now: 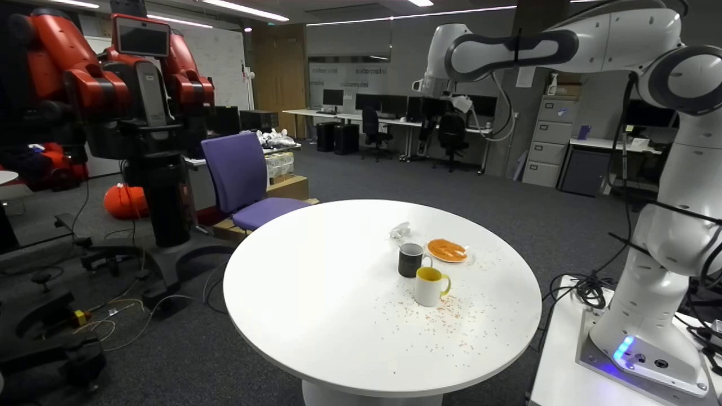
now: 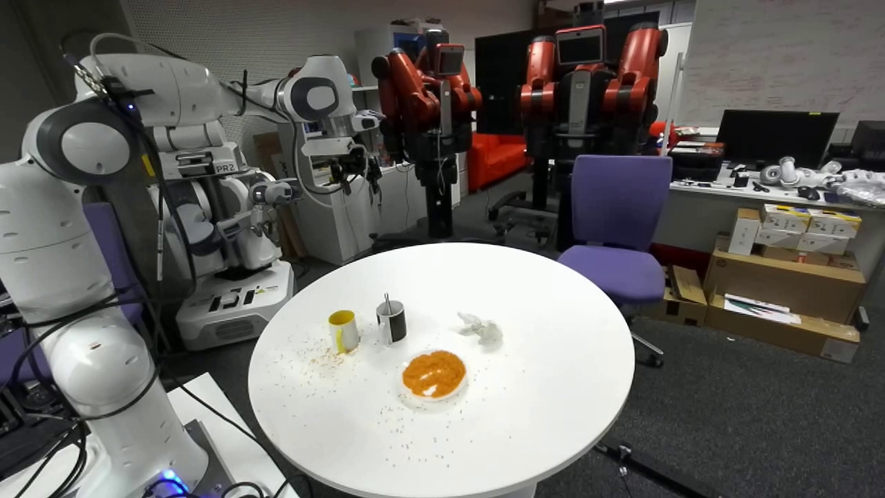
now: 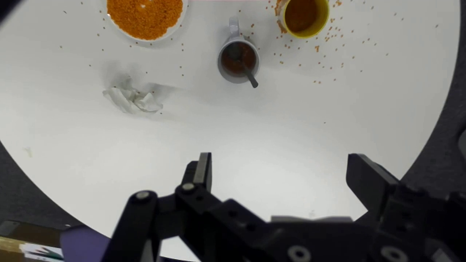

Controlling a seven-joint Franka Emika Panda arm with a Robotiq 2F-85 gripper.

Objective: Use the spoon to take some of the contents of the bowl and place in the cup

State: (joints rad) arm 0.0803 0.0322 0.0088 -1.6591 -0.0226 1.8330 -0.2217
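In the wrist view the bowl [image 3: 174, 29], a shallow pale dish of orange grains, is cut off by the top edge. A dark mug [image 2: 395, 325] stands upright near it; the spoon [image 3: 251, 78] leans inside with its handle over the rim. Orange-brown contents show in that mug. A white cup with a yellow inside [image 3: 322, 18] and yellow handle also stands upright, with orange-brown contents. Which of the two is the cup, I cannot tell. High above the table hangs my gripper [image 3: 279, 156], its fingers wide apart with nothing between them, away from all these things.
A crumpled white tissue [image 3: 133, 100] lies on the round white table [image 2: 539, 401]. Loose orange grains [image 3: 316, 48] are scattered around the cups and bowl. A purple chair [image 2: 612, 270] stands close to the table's edge.
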